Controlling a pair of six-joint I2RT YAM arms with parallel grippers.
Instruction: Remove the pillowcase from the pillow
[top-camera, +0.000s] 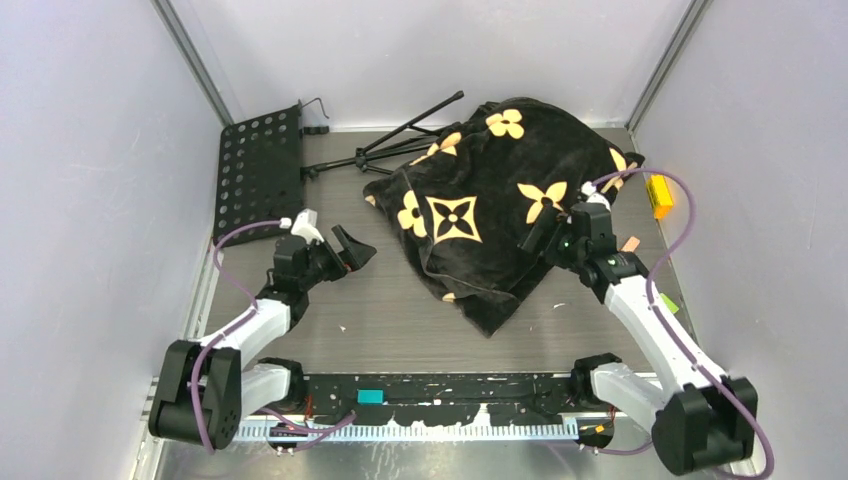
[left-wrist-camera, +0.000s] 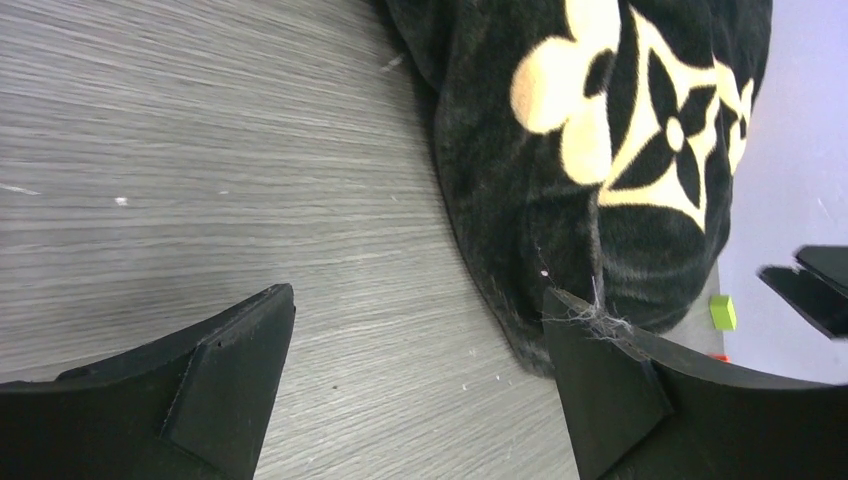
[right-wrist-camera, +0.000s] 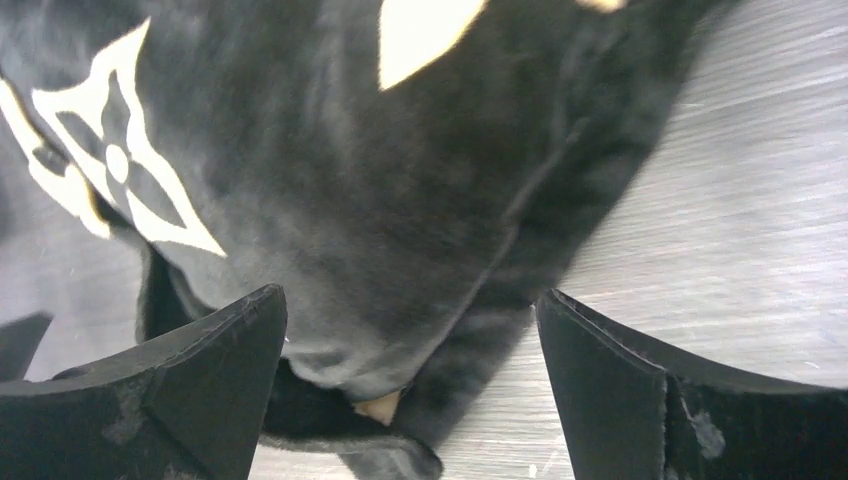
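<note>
Lying bunched on the far right half of the grey wood-grain table (top-camera: 400, 320), the black plush pillowcase with pale-yellow flower prints (top-camera: 490, 200) covered the pillow, which was hidden from view. Left gripper (top-camera: 352, 250) sat over bare table just left of the pillowcase, jaws spread wide and holding nothing. Right gripper (top-camera: 535, 240) was at the pillowcase's right side, jaws also spread, fabric between them but not pinched.
</note>
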